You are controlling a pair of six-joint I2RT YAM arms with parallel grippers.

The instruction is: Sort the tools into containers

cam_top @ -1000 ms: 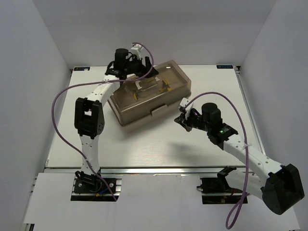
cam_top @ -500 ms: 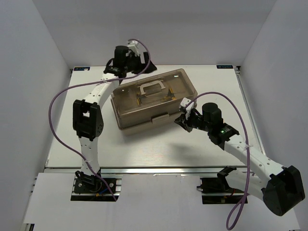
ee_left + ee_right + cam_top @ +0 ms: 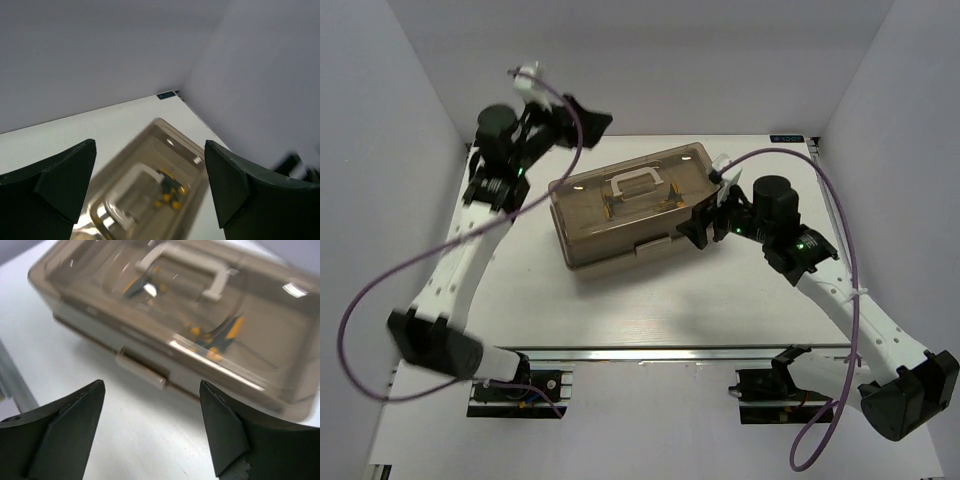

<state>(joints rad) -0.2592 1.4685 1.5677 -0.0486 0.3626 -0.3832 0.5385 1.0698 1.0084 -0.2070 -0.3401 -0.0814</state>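
Beige plastic toolbox (image 3: 610, 252) with a translucent brown lid (image 3: 670, 170) sits near the middle of the white table (image 3: 620, 300), turned at a slant. The lid is down, and the beige latch (image 3: 142, 371) on the front wall faces the arms' bases. A beige carry handle (image 3: 635, 184) lies on top of the lid. Small yellow-and-black tools (image 3: 215, 342) show through the lid, too blurred to tell their kind.

The left arm's black two-finger claw (image 3: 585, 115) is raised above the far left part of the table, apart from the toolbox. In the left wrist view its fingers (image 3: 50, 185) are spread wide with nothing between them, and the toolbox lies well below.

The right arm's black two-finger claw (image 3: 703, 222) is raised in the air in front of the toolbox's right end, clear of it. In the right wrist view its fingers (image 3: 65, 425) are also spread wide and hold nothing. The latch and front wall show in the gap between them, beyond the tips.
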